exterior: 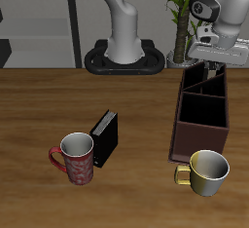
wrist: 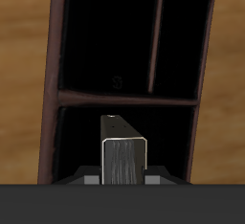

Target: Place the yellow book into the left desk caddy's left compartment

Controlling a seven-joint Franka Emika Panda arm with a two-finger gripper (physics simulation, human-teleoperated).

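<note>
Nearest the front edge of the surface [exterior: 39, 105] stand a yellow-white mug [exterior: 207, 171] just in front of the left desk caddy [exterior: 199, 125] and, well apart from the caddy, a red patterned mug [exterior: 76, 158] with a black book [exterior: 104, 137] leaning beside it. None of these bears on the step.

The caddy is a long dark open-topped box with inner dividers. The tool [exterior: 208, 66] hangs directly above the caddy's far end. In the wrist view the yellow book [wrist: 124, 156] is pinched between the tool's fingers, end-on and upright, its pale edge facing the camera. It appears lowered into one compartment, short of a cross divider [wrist: 124, 99].

Judgement: the step in hand is release. Whether this compartment is the left one cannot be confirmed from these views; verify before release. Keep the book vertical and parallel to the caddy's long walls, centred clear of the cross divider and the slanted side wall. With the book well inside, spread the fingers and withdraw straight up.
</note>
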